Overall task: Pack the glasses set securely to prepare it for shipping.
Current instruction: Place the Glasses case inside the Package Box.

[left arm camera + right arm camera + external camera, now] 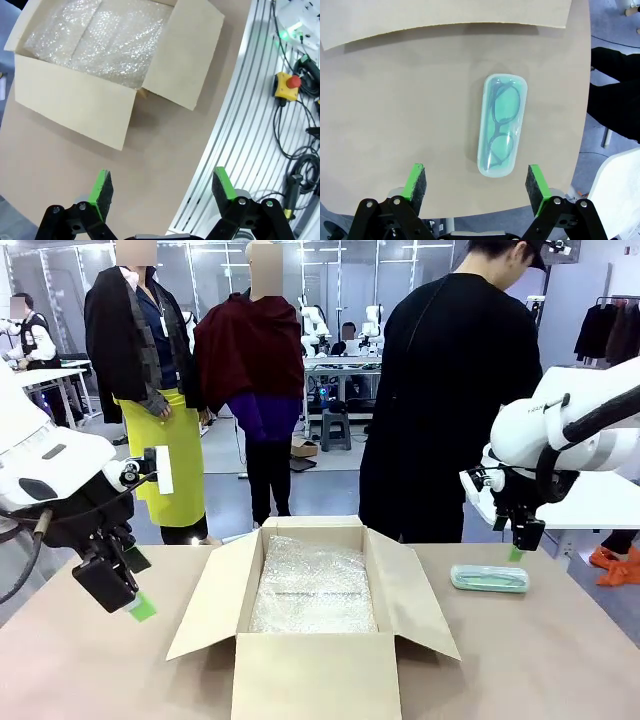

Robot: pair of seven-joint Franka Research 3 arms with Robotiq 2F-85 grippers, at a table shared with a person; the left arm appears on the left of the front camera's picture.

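Currently R gripper (475, 172) open above mint-green case (501, 125), L gripper (161, 175) open too

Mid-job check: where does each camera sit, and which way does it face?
Front: fixed between the arms, facing across the table at the person; left gripper and right gripper show.
Left wrist: above the table, looking down at the cardboard box lined with bubble wrap; its open fingers show.
Right wrist: looking down on the mint-green case, framed by its open fingers.
Shared: front and left wrist, the box; front and right wrist, the case.
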